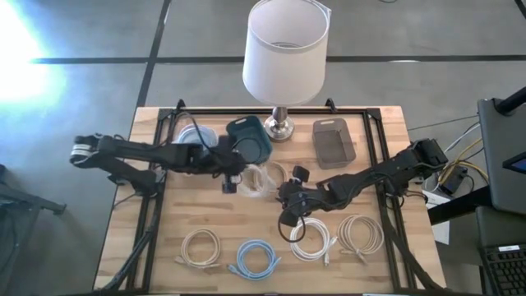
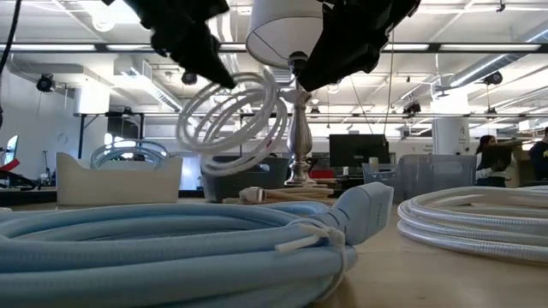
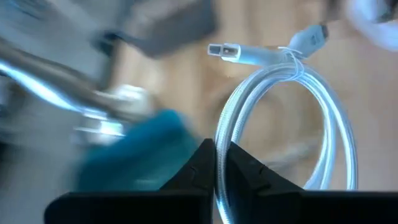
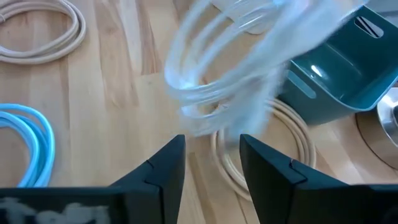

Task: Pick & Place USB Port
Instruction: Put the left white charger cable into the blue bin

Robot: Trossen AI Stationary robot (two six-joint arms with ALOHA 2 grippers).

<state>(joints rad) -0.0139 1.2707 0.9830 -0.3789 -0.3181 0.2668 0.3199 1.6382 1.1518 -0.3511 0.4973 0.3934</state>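
**White cable coil lifted clear of the table by the left gripper**

The left gripper [image 1: 231,182] has its fingers pinched together on a strand of the white cable [image 2: 233,120], which hangs in the air near the table's middle, just in front of the teal bin [image 1: 249,138] and the lamp [image 1: 284,51]. The right gripper [image 4: 211,152] sits just right of the coil with its fingers apart and nothing between them.

The cable looks light and limp: the loops sag and spread below the grip instead of holding a flat ring. A tie near the plugs keeps the coil bundled, so one pinched strand carries the lot, but the coil is likely to swing and turn as the arm moves. Taking hold near that tie, where the strands are bunched, should steady it more than a single loose loop. The jacket appears braided, but a narrow pinch may slip.

The low view alone shows the coil off the table, with clear air under it and the blue cable [image 2: 171,239] lying in the near foreground. The left wrist view shows the two plugs [image 3: 267,50] and the tie, which the others miss. The high view places everything: other coils lie along the near edge, and a grey bin [image 1: 333,141] stands right of the lamp.
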